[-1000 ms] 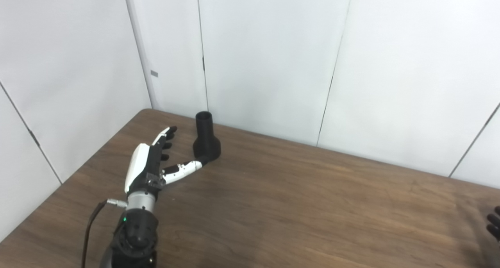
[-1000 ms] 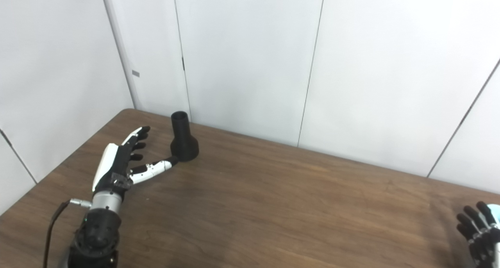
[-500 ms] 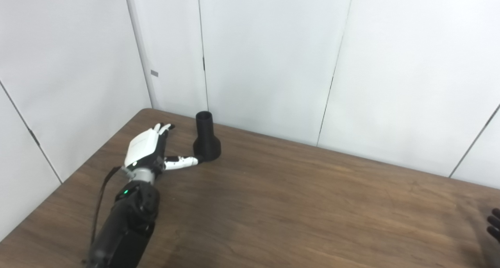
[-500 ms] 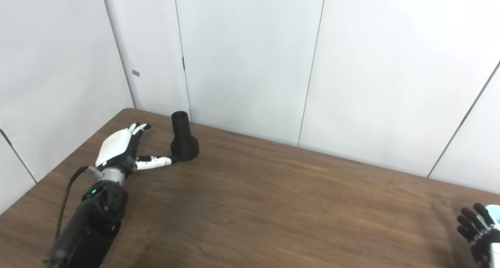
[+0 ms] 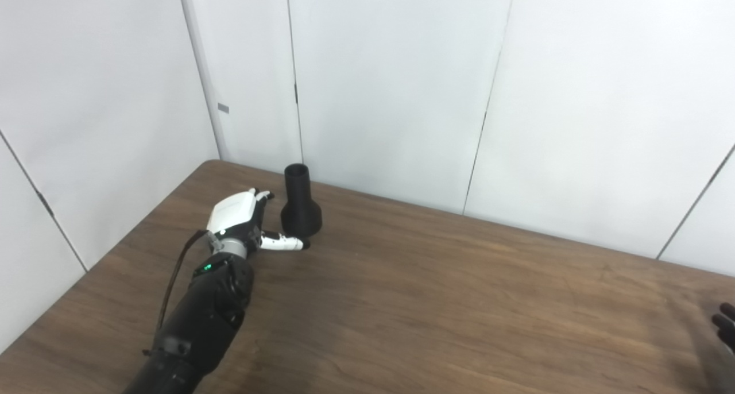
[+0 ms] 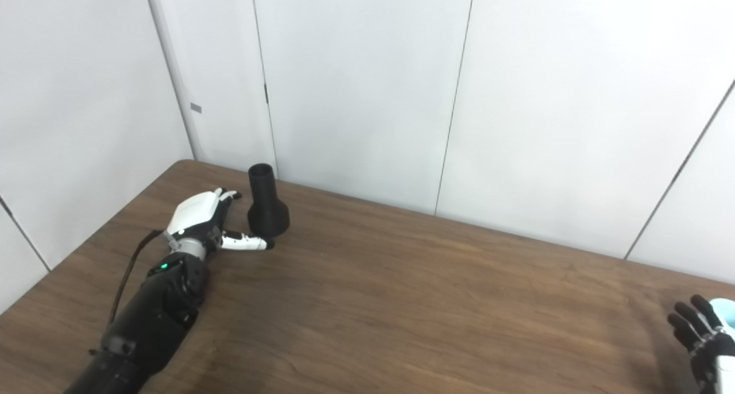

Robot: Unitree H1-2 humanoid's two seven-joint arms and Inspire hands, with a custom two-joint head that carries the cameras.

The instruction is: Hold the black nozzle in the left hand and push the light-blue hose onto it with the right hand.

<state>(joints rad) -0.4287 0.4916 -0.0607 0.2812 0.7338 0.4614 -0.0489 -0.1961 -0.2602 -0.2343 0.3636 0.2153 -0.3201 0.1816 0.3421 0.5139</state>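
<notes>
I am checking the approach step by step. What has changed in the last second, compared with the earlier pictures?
The left hand turned palm down and moved forward and right, up to the black nozzle; its thumb now lies along the nozzle's base. It is open and grips nothing yet. The nozzle stayed upright on the table. The right hand stayed at the right edge.

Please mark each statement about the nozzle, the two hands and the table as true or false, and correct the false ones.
1. The black nozzle stands upright on the table. True.
2. The left hand has lifted the nozzle off the table. False: the nozzle rests on the table, and the hand is beside it, open.
3. The nozzle stands near the table's far left corner. True.
4. The right hand is next to the nozzle. False: it is at the far right edge of the picture.
5. The nozzle's wide end is at the top. False: the narrow neck is on top.
</notes>
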